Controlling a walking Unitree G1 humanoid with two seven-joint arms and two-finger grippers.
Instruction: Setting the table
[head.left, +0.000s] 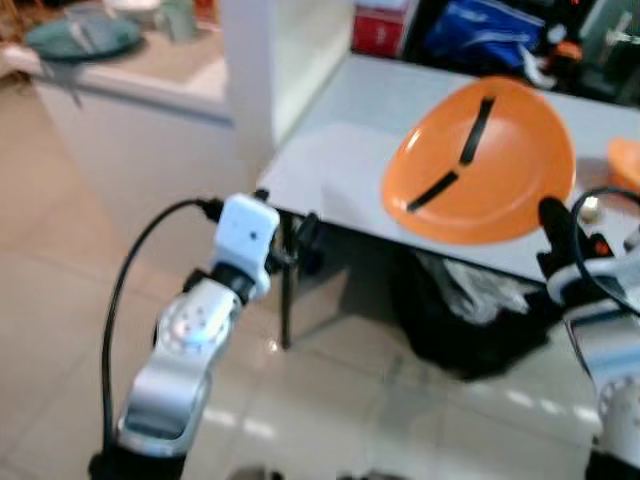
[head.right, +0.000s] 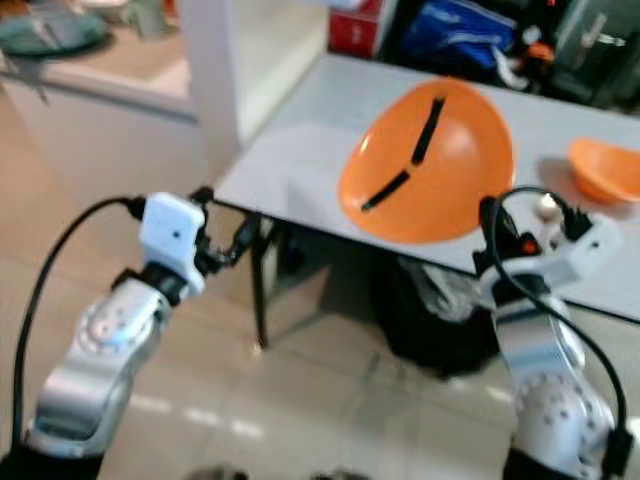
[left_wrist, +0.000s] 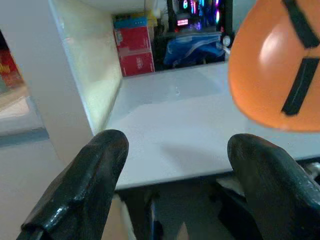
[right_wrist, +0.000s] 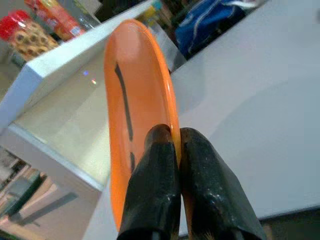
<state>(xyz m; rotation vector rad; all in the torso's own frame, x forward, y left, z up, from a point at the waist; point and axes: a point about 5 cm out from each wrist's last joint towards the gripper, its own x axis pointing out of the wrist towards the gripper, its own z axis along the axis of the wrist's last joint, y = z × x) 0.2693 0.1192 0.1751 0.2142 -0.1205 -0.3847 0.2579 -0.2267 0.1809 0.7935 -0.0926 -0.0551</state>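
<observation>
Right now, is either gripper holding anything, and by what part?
The right gripper pinches the orange plate by its rim, fingers shut on the edge, plate tilted over the table. The left gripper is open and holds nothing.

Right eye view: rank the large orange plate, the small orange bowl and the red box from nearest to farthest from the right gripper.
1. Large orange plate: pinched at its rim by the right gripper, held tilted over the white table.
2. Small orange bowl: on the table, on the robot's right.
3. Red box: beyond the table's far edge, toward the left.
</observation>
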